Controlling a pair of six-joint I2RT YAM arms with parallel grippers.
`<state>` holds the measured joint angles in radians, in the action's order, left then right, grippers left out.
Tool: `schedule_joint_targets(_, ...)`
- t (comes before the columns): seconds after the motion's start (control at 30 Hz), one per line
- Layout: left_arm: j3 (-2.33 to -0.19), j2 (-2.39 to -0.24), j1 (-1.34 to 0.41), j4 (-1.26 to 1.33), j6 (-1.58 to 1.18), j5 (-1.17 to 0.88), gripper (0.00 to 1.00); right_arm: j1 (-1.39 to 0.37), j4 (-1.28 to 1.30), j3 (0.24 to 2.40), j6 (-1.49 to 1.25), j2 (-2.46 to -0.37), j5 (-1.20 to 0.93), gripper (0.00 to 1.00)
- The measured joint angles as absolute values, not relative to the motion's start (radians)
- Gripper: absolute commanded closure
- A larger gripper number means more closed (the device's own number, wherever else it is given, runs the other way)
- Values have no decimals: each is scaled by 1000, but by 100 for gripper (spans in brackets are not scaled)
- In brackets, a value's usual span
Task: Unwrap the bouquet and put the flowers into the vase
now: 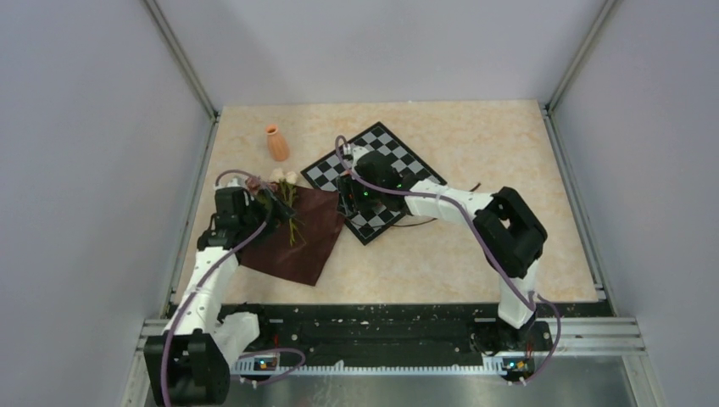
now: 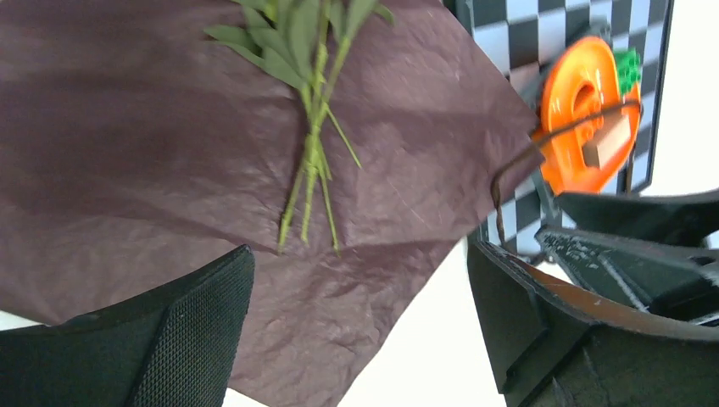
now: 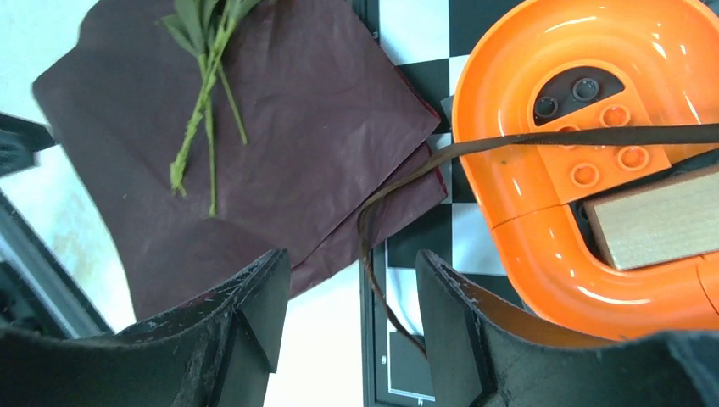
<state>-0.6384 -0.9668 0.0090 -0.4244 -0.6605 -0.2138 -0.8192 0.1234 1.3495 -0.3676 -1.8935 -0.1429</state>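
The bouquet lies unwrapped: its maroon cloth [image 1: 292, 237] is spread flat and the flowers [image 1: 287, 188] rest on it, pale heads toward the vase [image 1: 276, 142], which stands upright at the back left. Green stems [image 2: 309, 161] [image 3: 200, 110] lie across the cloth [image 2: 153, 144] [image 3: 280, 119]. My left gripper [image 1: 261, 200] [image 2: 360, 280] hovers open over the cloth's left part, holding nothing. My right gripper [image 1: 349, 203] [image 3: 349, 271] is open at the cloth's right edge. The thin dark ribbon [image 3: 373, 246] loops down between its fingers, close to the right one.
A chessboard [image 1: 398, 157] lies right of the cloth. On it sits an orange heart-shaped object [image 3: 585, 110] [image 2: 576, 102] with a wooden block [image 3: 653, 225] inside; the ribbon runs across it. Metal frame posts and grey walls enclose the table.
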Motion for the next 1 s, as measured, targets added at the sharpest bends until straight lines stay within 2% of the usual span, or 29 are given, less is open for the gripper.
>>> schedule_joint_targets(0.33, -545, -892, 225, -382, -730, -171, 1, -822, 157, 1398, -394, -2000, -90, 52)
schedule_joint_targets(0.63, -418, -885, 248, -293, -812, -146, 1, -822, 133, 1415, -413, -2040, -76, 57)
schedule_joint_targets(0.8, -404, -886, 250, -278, -814, -139, 1, -822, 110, 1416, -417, -2049, -66, 63)
schedule_joint_targets(0.87, -398, -886, 253, -269, -814, -137, 1, -822, 101, 1417, -419, -2056, -59, 68)
schedule_joint_targets(1.0, -377, -886, 262, -261, -818, -136, 1, -822, 98, 1435, -419, -2069, -46, 86)
